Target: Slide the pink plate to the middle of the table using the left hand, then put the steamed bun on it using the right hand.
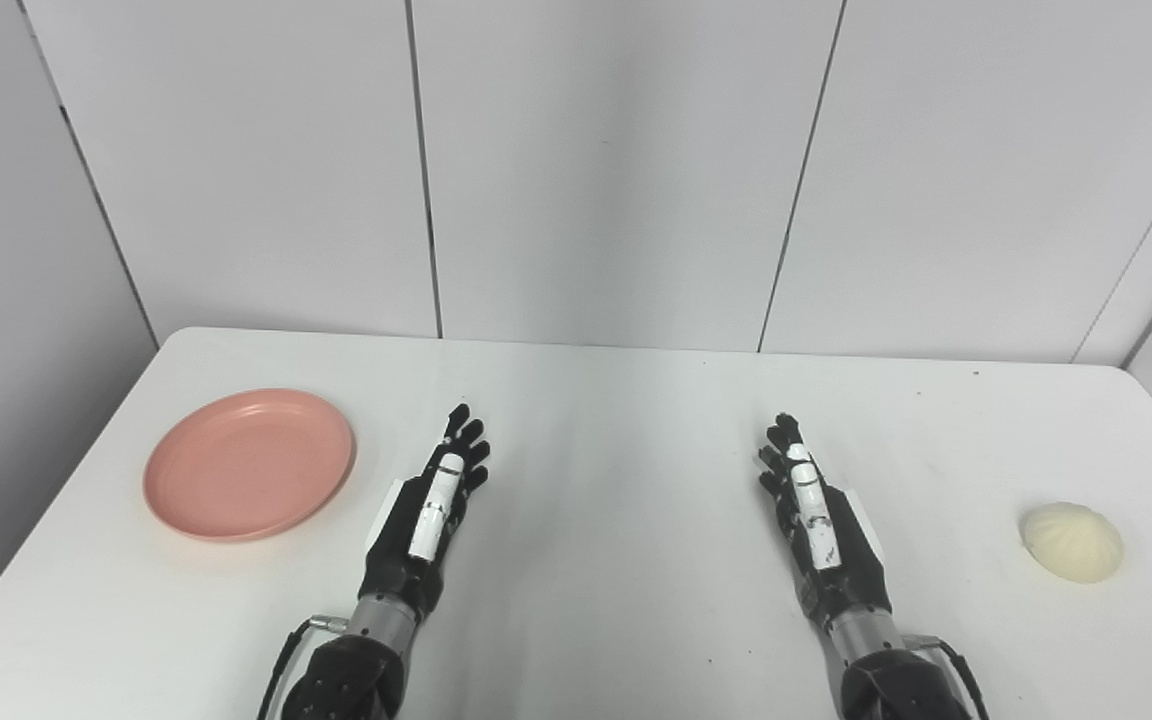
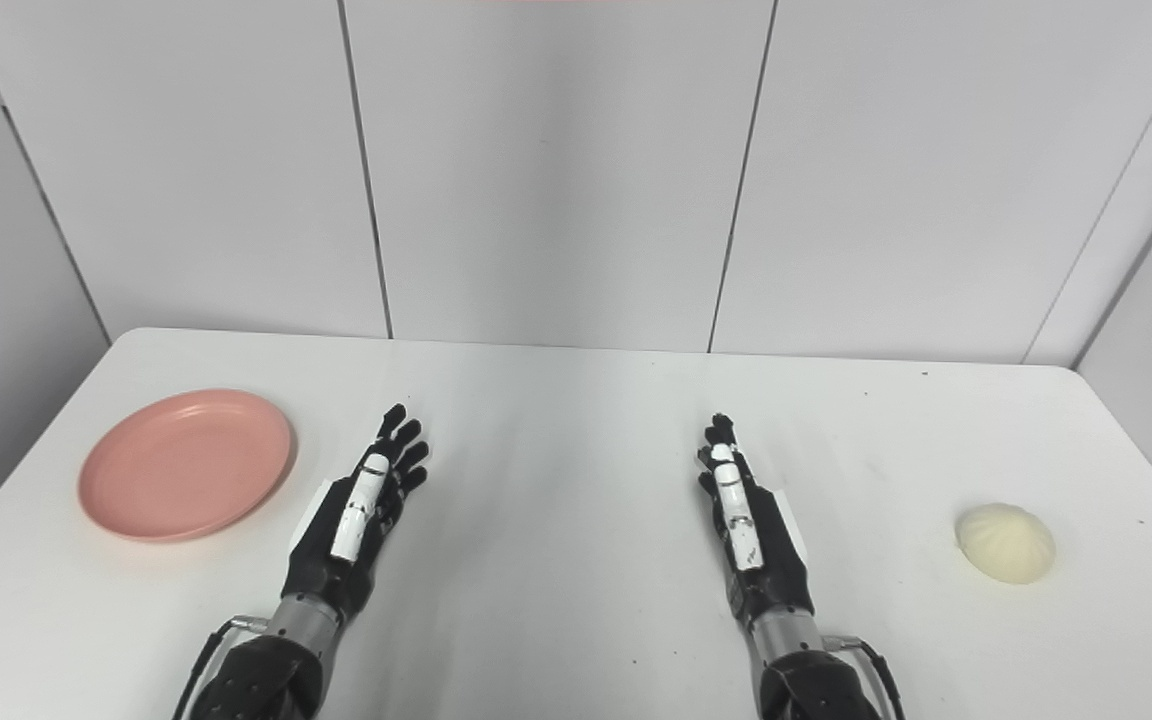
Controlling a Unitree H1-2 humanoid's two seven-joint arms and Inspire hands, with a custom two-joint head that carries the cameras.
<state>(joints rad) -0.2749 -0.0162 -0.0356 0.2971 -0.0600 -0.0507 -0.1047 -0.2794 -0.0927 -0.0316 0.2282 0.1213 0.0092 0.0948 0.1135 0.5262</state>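
Plate [image 1: 248, 464], pink and empty, lies flat near the left edge of the table [image 1: 616, 400], not at the middle. Bun [image 1: 1072, 542] sits near the right edge, well apart from the plate. Left hand [image 1: 428, 510] rests edge-on just right of the plate, not touching it, fingers extended, holding nothing. Right hand [image 1: 816, 515] is likewise extended and empty, well left of the bun. Panelled wall [image 1: 596, 170] stands behind.

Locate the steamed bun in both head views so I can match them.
Left eye view: the steamed bun lies at the far right, near the picture's edge.
Right eye view: the steamed bun lies right of centre, farther from the edge.
Shared landmark: the right hand, to the bun's left in both.
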